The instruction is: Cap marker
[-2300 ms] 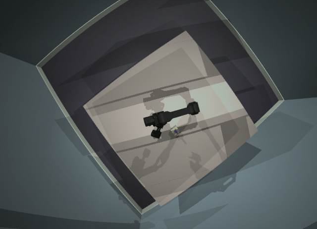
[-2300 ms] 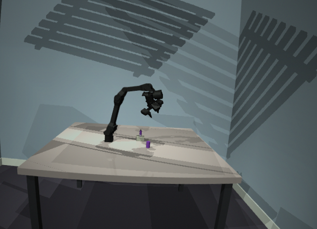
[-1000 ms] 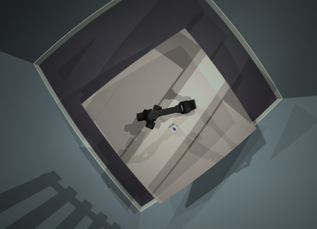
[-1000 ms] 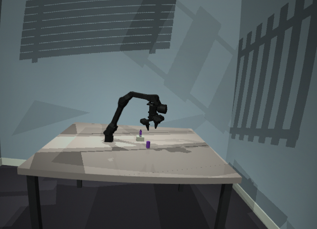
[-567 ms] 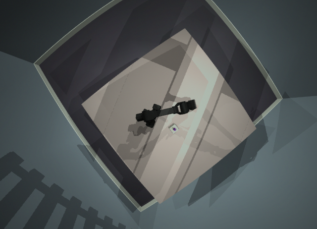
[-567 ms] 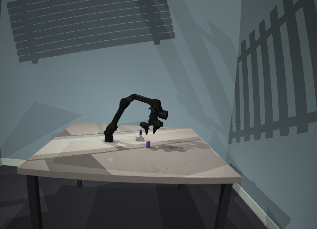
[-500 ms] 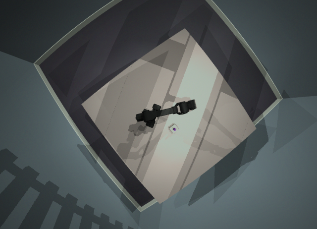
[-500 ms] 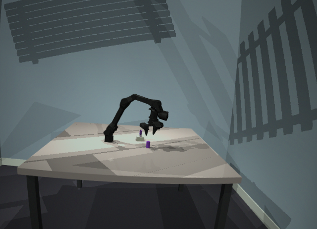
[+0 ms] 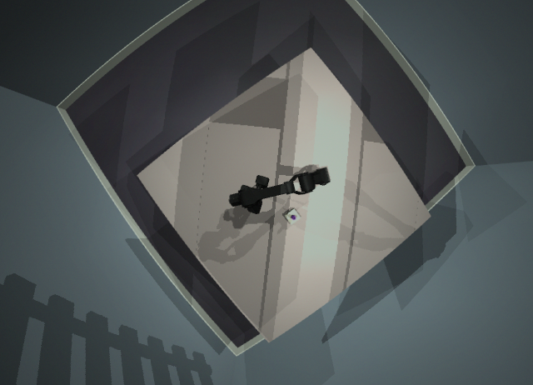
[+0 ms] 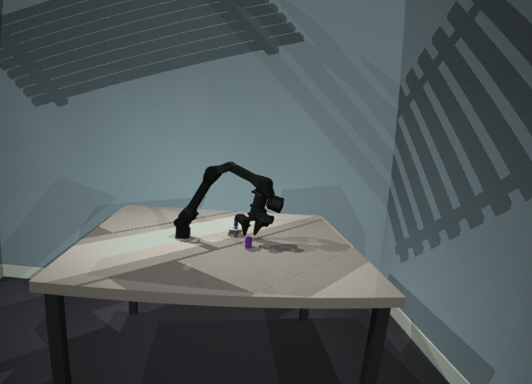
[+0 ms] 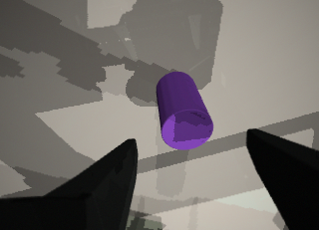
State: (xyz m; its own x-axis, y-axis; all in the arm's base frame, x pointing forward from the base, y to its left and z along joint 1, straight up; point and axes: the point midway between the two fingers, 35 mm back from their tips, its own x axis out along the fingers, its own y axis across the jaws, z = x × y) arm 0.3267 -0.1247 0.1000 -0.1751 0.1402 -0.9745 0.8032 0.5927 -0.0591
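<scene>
The purple cap (image 10: 248,243) (image 11: 181,106) stands upright on the table (image 10: 171,285). In the wrist view it shows beyond the fingertips, between their lines. In the top view the arm hides it. The purple marker (image 9: 293,217) (image 10: 235,223) stands upright in the pale holder block (image 9: 287,219) (image 10: 234,233), behind the cap in the exterior view. My gripper (image 10: 250,233) (image 11: 190,141) is open and empty, pointing down, a little above and behind the cap in the exterior view.
The arm's base (image 10: 182,231) stands on the table left of the holder block in the exterior view. The arm arches above the table. Shadows of the arm and of slatted shapes fall across the table and walls.
</scene>
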